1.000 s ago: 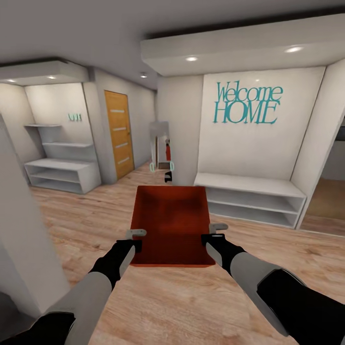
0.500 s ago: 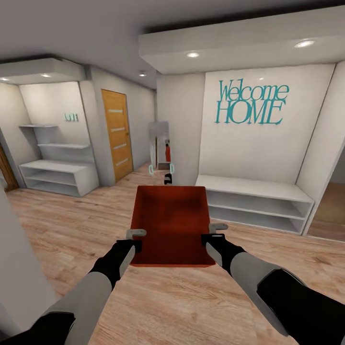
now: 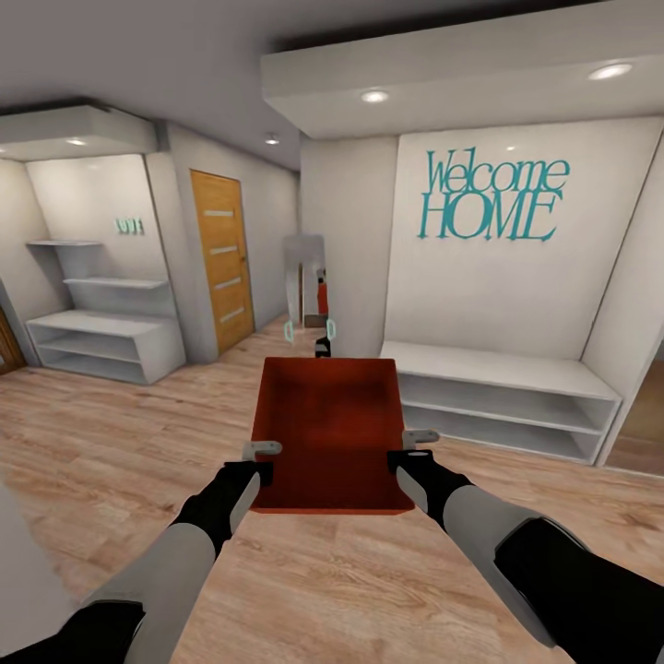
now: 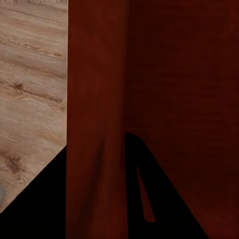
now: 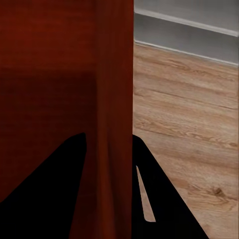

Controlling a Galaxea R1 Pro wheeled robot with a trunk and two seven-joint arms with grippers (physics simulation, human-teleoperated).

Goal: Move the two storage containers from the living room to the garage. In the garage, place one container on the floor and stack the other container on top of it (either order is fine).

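bin (image 3: 327, 433) orange-red, plain | plank floor (image 3: 111, 443) light wood grain | door (image 3: 221, 258) orange-ish | wall lettering (image 3: 492, 198) teal | shelves (image 3: 503, 392) white

A home's entrance hall: teal "Welcome HOME" wall lettering (image 3: 492, 197) above a low white open shelf bench (image 3: 503, 398), light wood plank flooring (image 3: 120, 433), an orange wooden door (image 3: 221, 258) at far left.
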